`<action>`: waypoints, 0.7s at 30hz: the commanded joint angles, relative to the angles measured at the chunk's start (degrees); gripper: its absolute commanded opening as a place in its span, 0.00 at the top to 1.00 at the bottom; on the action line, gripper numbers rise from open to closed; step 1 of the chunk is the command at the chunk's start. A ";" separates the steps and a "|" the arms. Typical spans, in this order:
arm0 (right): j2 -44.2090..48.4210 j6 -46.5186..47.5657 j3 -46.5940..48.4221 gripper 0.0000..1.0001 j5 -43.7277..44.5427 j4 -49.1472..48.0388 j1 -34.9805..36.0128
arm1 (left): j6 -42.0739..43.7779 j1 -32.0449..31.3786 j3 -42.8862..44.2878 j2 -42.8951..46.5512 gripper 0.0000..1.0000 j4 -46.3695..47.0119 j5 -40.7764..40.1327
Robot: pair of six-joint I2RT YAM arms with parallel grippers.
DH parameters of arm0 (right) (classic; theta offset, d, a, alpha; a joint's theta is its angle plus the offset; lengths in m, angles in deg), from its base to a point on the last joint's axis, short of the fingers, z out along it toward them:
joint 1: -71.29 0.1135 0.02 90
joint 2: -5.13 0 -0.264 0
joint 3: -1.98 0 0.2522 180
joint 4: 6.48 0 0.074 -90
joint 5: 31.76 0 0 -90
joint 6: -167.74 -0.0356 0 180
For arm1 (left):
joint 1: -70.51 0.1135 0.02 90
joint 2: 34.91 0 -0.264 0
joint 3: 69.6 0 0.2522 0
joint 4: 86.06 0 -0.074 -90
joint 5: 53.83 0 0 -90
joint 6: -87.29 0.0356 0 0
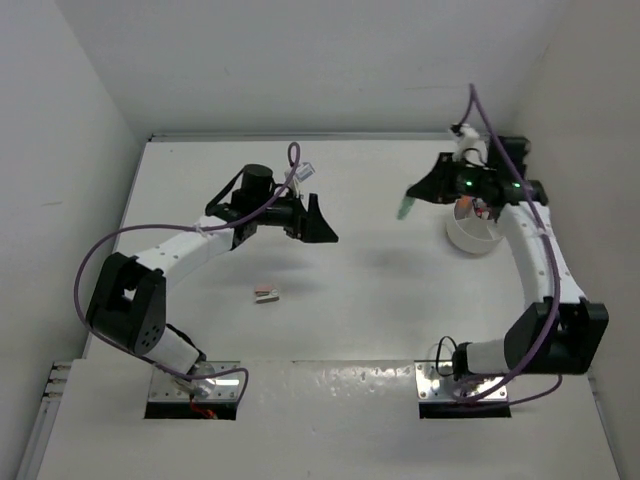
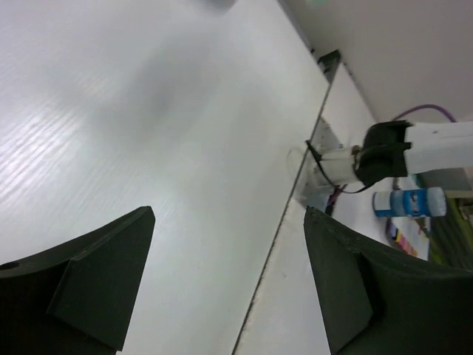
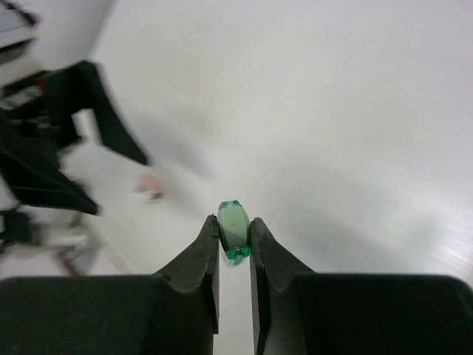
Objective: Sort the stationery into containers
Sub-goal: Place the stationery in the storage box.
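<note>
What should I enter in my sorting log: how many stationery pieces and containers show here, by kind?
Green highlighter: 1, clamped in the right gripper
Pinkish-brown block: 1, lying loose
White tub: 1, its contents too hidden to count
Total: 3

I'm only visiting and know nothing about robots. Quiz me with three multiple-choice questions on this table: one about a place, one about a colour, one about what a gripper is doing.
1. Where is the small block relative to the tub?
A inside it
B on the table, well apart from it
C leaning on its wall

2. What colour is the highlighter in the right gripper?
A orange
B green
C pink

3. The left gripper is:
A open and empty
B shut on a pen
C shut on the block

Answers: B, bare table surrounds it; B, green shows between the fingers; A, jaws stand wide with nothing between.
</note>
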 commanded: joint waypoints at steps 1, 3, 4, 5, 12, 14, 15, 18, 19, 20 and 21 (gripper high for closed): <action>8.29 20.38 -0.03 1.00 6.18 6.52 -8.14 | 8.78 2.46 2.83 1.18 0.12 -7.43 -2.46; 9.53 30.11 -1.52 1.00 9.95 8.27 -12.63 | 10.02 3.51 3.36 0.57 0.11 -8.83 -2.72; 10.23 33.22 -1.96 1.00 10.93 8.72 -13.94 | 11.16 3.78 4.05 0.30 0.12 -9.36 -2.81; 10.33 38.48 -3.10 1.00 11.73 8.81 -16.39 | 11.78 4.30 4.50 -0.14 0.12 -9.98 -3.42; 9.54 53.11 -7.59 1.00 14.11 5.04 -21.43 | 13.72 5.19 5.03 -1.10 0.12 -11.03 -5.27; 9.10 54.96 -9.00 1.00 14.20 2.94 -21.51 | 14.25 5.27 5.47 -1.81 0.13 -12.35 -5.54; 9.01 55.83 -9.35 1.00 14.46 2.66 -21.51 | 14.51 5.27 5.64 -1.98 0.13 -12.88 -5.54; 7.96 57.51 -10.40 1.00 14.90 1.08 -21.25 | 15.30 5.27 5.91 -2.16 0.13 -13.67 -5.80; 7.61 58.73 -10.75 1.00 15.33 1.17 -21.08 | 15.39 5.27 5.73 -2.08 0.13 -13.76 -5.97; 6.91 59.35 -10.93 1.00 15.69 0.64 -20.99 | 15.65 5.27 5.82 -2.07 0.13 -13.67 -5.98; 6.64 59.79 -11.63 1.00 16.04 0.29 -20.73 | 15.57 5.27 5.73 -1.90 0.13 -13.59 -6.24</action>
